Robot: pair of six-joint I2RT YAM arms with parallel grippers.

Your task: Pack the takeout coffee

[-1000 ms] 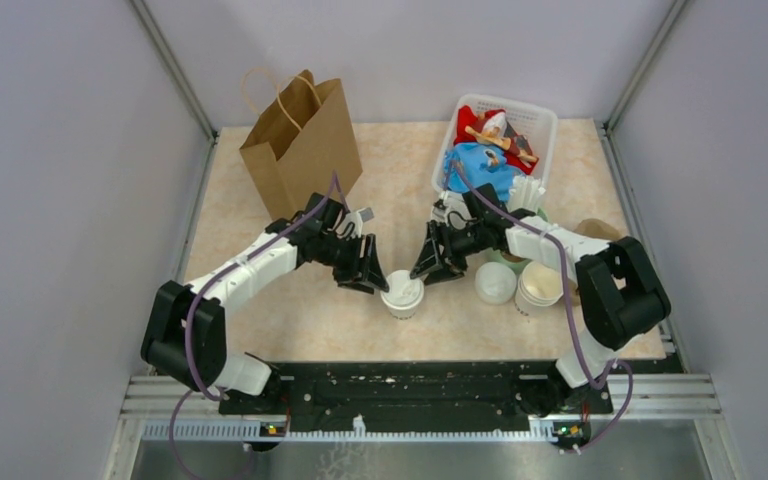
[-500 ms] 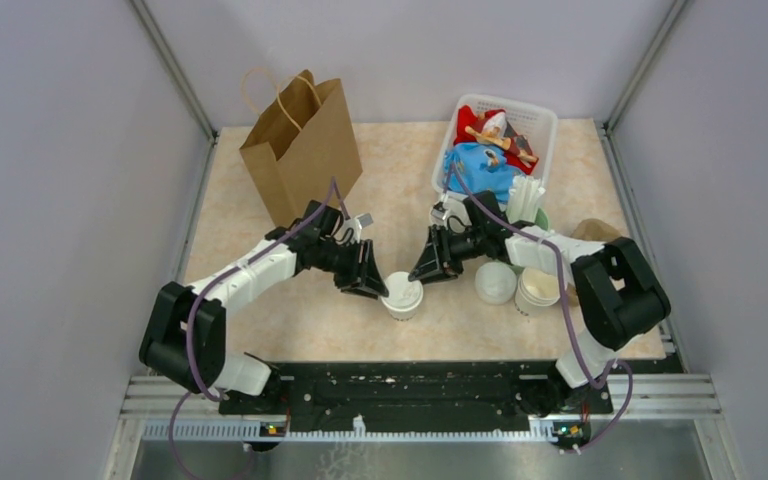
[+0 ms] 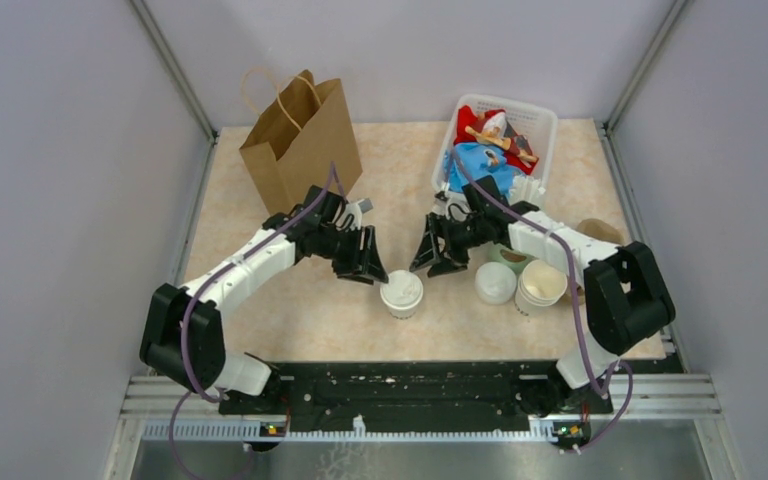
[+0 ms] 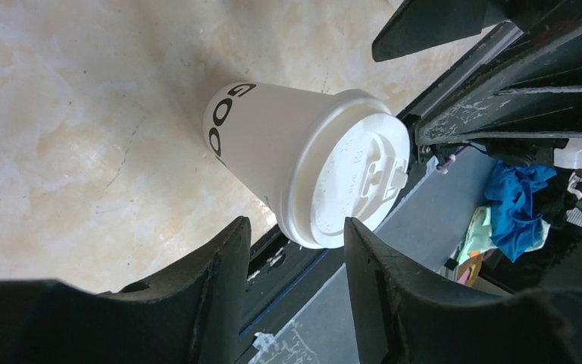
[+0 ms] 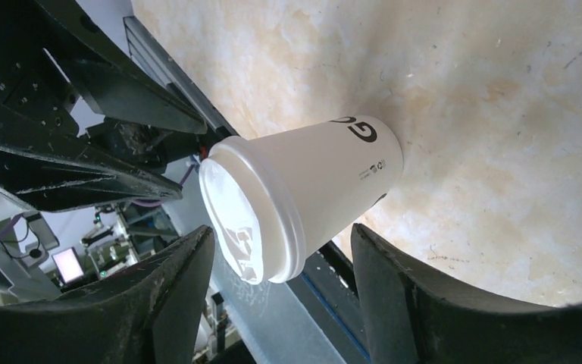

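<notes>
The takeout coffee (image 3: 401, 293) stands upright on the table between my two arms: a white paper cup with black lettering and a white lid pressed on. My left gripper (image 3: 368, 264) sits just left of it and is open. In the left wrist view the cup (image 4: 288, 159) lies just beyond my left gripper (image 4: 295, 227), untouched by either finger. My right gripper (image 3: 434, 258) is to the cup's upper right, also open. In the right wrist view the cup (image 5: 318, 186) shows ahead of the right gripper (image 5: 282, 231), clear of both fingers.
A brown paper bag (image 3: 300, 145) stands open at the back left. A white basket (image 3: 532, 118) with red and blue items sits at the back right. A loose white lid (image 3: 495, 283) and a stack of lidless cups (image 3: 541, 285) lie right of the coffee.
Both grippers were close beside the cup's lid half a second ago, then drew back slightly, the right one widening a little. The cup has stayed in place.
</notes>
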